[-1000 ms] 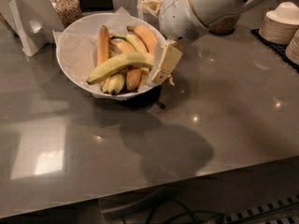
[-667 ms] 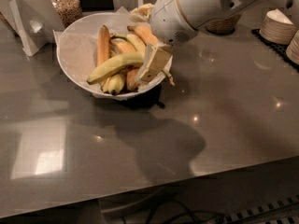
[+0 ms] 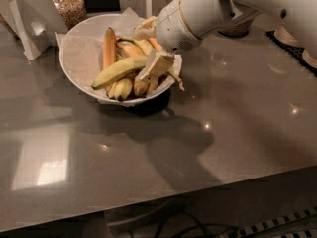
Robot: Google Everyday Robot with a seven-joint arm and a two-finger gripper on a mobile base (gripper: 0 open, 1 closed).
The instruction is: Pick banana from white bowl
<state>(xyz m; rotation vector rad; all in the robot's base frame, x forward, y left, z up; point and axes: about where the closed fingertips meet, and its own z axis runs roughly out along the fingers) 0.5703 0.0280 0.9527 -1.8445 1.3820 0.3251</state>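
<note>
Here, on a dark grey, glossy bench (image 3: 237, 133), the far left holds a white folded card stand (image 3: 29, 26), and just behind and to its right stands a jar of brownish grains or nuts (image 3: 69, 6). Next comes the white bowl (image 3: 74, 58), wide, shallow and lined with white paper, sitting on the bench left of centre. Several bananas lie in it. An orange-yellow one (image 3: 109, 46) stands almost upright against the back, with shorter ripe ones beneath and beside it. The banana (image 3: 119, 71) that the task wants is the long yellow-green one on top of the pile. Its long axis runs from a blunt tip low at the left, near the bowl's front rim, up and rightward across the bowl. A thin stem seems to trail over the right rim. The end effector (image 3: 152, 69), cream coloured, hangs directly over the right-hand stretch of this banana, touching or almost touching it; it is partly open. The banana's body therefore lies mostly to the left of the end effector, so any grasp would fall near the stem end. The robot's white arm (image 3: 198, 16) reaches in from the upper right, and what look like pale stacked dishes (image 3: 308, 58) sit at the far right edge.
</note>
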